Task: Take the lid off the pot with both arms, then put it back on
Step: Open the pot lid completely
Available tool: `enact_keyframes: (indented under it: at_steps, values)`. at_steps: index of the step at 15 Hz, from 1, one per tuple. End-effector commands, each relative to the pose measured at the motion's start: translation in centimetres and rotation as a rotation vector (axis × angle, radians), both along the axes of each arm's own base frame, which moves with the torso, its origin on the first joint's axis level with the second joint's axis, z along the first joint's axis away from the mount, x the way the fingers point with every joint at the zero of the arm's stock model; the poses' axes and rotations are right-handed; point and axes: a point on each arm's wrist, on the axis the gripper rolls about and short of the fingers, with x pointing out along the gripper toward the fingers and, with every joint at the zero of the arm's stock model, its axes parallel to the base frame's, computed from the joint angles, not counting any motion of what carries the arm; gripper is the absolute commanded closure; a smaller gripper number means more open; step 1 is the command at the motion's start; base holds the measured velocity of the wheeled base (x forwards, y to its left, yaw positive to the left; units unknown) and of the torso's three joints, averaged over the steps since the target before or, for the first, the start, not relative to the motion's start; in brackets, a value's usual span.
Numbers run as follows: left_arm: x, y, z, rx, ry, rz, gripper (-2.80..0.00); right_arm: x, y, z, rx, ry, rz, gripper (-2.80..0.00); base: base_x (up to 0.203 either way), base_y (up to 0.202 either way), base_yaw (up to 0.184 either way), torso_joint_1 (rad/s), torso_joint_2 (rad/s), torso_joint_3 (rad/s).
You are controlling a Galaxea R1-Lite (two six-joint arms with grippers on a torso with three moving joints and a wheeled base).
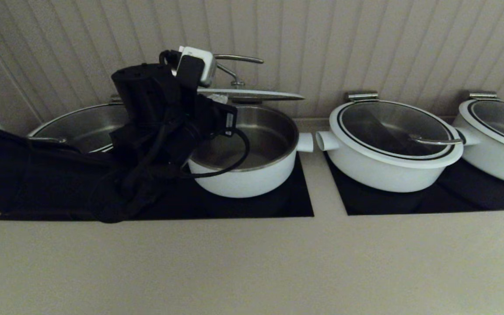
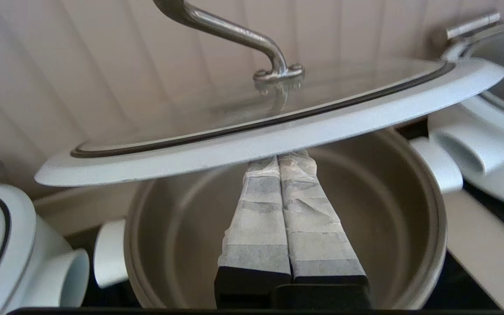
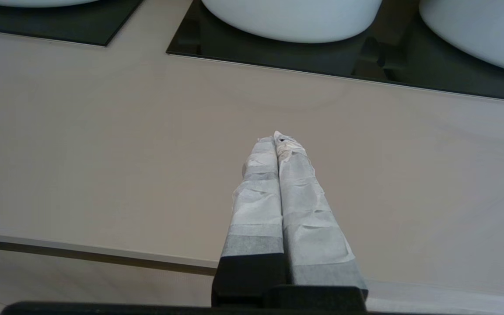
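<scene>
The lid is tilted, front edge up, over the open pot, its steel hook handle pointing up. My left arm reaches over the pot's left side. In the left wrist view the left gripper is shut, finger against finger, with its tips hidden under the lid's white rim; the lid appears to rest on them, above the pot's steel inside. My right gripper is shut and empty over the beige counter, out of the head view.
A wider lidded pot stands right of the pot, and another at the far right. A third wide pot is behind my left arm. Black cooktops lie under the pots. The ribbed wall is close behind. The beige counter lies in front.
</scene>
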Motion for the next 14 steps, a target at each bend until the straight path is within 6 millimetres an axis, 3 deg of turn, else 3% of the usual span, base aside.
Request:
enact_keyframes:
  at_steps: [1, 9, 14]
  values:
    - [0.0, 0.0, 0.8, -0.009, -0.027, 0.004, 0.0, 0.0, 0.0, 0.0, 0.0, 0.003, 0.001, 0.0, 0.0, 0.0, 0.0, 0.0, 0.0, 0.0]
    - [0.3, 0.0, 2.4, -0.036, -0.079, 0.009, 0.0, 0.0, 0.0, 0.0, 0.0, 0.003, 0.001, 0.0, 0.0, 0.0, 0.0, 0.0, 0.0, 0.0]
    - [1.0, 0.2, 2.0, -0.03, -0.071, 0.022, 0.0, 0.0, 0.0, 0.0, -0.001, 0.003, 0.001, 0.0, 0.0, 0.0, 0.0, 0.0, 0.0, 0.0]
